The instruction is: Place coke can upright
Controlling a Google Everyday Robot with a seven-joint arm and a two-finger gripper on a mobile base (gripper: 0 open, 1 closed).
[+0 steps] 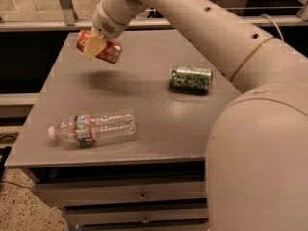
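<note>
The coke can is red-orange with white markings. It hangs on its side in the air above the far left part of the grey table. My gripper is shut on the coke can, with one tan finger across its front. A dark shadow lies on the table under the can. The arm reaches in from the right and covers the table's right side.
A green patterned can lies on its side at the table's middle right. A clear plastic bottle lies on its side near the front left edge. Drawers sit under the table front. A rail runs behind the table.
</note>
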